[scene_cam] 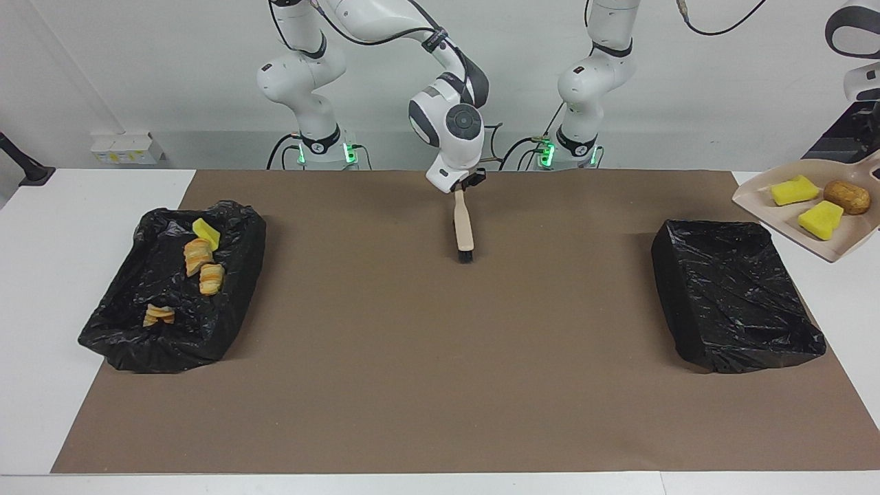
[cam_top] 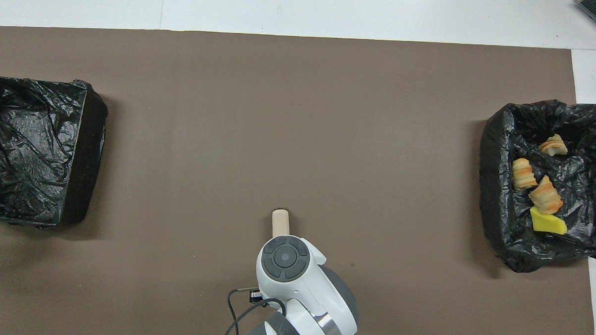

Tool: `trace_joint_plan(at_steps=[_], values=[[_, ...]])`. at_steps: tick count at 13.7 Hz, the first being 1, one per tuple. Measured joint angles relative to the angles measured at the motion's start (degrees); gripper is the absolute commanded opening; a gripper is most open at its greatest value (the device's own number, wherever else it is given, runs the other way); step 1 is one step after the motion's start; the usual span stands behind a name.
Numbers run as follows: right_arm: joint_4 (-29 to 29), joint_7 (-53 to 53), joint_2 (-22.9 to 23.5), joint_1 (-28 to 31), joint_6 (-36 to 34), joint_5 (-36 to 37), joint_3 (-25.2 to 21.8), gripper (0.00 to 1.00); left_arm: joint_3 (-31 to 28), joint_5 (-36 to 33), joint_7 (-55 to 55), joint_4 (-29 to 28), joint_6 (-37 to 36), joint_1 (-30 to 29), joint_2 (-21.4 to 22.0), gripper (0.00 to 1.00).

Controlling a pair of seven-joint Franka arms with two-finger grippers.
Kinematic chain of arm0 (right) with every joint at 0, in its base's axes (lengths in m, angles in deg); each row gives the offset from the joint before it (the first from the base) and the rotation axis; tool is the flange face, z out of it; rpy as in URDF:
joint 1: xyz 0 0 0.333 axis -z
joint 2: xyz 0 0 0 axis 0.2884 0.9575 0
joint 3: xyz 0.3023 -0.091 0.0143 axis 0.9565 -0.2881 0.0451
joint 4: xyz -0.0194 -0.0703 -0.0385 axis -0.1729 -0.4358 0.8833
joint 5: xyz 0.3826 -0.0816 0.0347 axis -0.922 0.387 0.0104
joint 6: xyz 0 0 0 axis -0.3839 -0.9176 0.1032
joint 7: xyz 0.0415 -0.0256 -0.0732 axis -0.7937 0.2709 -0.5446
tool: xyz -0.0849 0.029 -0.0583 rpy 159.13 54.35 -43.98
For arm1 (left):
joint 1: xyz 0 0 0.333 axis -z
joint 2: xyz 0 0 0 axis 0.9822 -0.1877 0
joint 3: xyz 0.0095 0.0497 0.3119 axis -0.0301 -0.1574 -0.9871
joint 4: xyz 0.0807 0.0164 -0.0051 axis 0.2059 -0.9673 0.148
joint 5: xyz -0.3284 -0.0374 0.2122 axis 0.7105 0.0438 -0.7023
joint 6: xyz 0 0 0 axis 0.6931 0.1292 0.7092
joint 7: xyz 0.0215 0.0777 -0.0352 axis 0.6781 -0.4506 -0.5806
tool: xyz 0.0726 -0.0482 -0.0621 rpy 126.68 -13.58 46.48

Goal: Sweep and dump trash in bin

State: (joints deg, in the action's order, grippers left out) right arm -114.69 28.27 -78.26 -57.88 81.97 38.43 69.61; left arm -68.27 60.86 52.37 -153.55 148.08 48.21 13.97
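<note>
Wide bare mat (scene_cam: 426,385) on the tabletop to either side of the right end effector (scene_cam: 459,184), and out past the brush (scene_cam: 464,227) hanging from it. Blocked only at the ends: one bin (scene_cam: 172,295) toward the right arm's end, another bin (scene_cam: 735,295) toward the left arm's end. Above that second bin's outer edge, a raised dustpan (scene_cam: 756,199).

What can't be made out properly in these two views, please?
- Left gripper: in neither view. The dustpan runs off the facing view's edge, so its holder is unseen.
- Brush bristles: in the overhead view, hidden beneath its wooden back and the right gripper holding it mid-table.
- Brown lump on the dustpan: too small to identify.
</note>
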Motion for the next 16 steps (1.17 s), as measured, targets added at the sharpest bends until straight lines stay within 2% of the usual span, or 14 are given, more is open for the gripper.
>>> trace_joint_plan(at_steps=[4, 7, 9, 12, 16], values=[[2.53, 0.04, -0.04, -0.45, -2.53, 0.47, -0.17, 1.00, 0.37, -5.43, -2.05, 0.02, 0.07, 0.28, -1.91, 0.00], [9.96, 0.06, -0.57, 1.90, -10.20, 3.20, -0.92, 1.00, 0.51, -8.08, -3.62, 0.02, -0.08, 1.40, -2.73, 0.00], [16.71, -1.48, -1.18, 6.73, -16.25, 5.72, -1.03, 1.00, 0.52, -8.39, -3.80, 0.02, -0.16, 1.88, -2.75, 0.00], [24.78, -12.00, -1.51, 14.65, -22.02, 7.49, -1.31, 1.00, 0.50, -8.90, -3.82, 0.02, -0.30, 1.94, -2.75, 0.00], [29.67, -25.87, -1.52, 25.08, -24.22, 12.25, -1.55, 1.00, 0.51, -9.65, -3.97, 0.02, -0.90, 2.15, -2.75, 0.00]])
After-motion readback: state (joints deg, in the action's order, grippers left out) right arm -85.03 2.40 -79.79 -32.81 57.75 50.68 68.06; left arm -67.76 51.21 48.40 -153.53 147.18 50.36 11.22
